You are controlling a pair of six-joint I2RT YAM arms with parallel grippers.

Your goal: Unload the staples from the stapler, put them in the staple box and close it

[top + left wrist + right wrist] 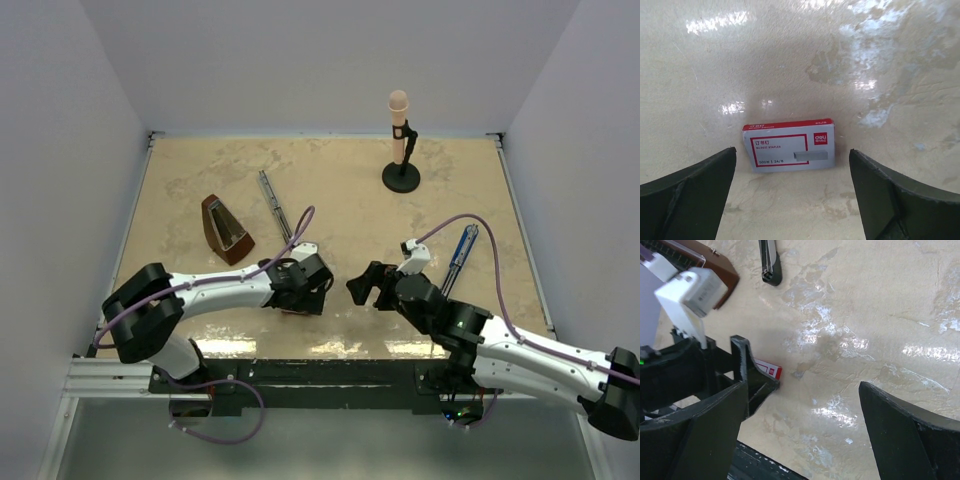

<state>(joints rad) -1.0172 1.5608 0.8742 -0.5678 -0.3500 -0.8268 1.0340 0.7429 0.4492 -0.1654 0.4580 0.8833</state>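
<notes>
A slim dark-grey stapler (272,205) lies flat at the back left of the table; its end shows in the right wrist view (769,262). The staples are hidden: the silvery strip on the box is only printed. My left gripper (305,288) hangs open low over the table, with a small red-and-white staple box (789,146) lying flat between and just ahead of its fingers (695,185), untouched. My right gripper (368,285) is open too, facing the left one from a short way to the right, with nothing between its fingers (900,425). A corner of the box (769,371) peeks out behind the left gripper.
A brown wedge-shaped object (225,228) stands left of the stapler. A blue pen-like item (460,255) lies at the right. A microphone on a black round stand (401,150) rises at the back. The table's near edge (765,460) runs just below both grippers.
</notes>
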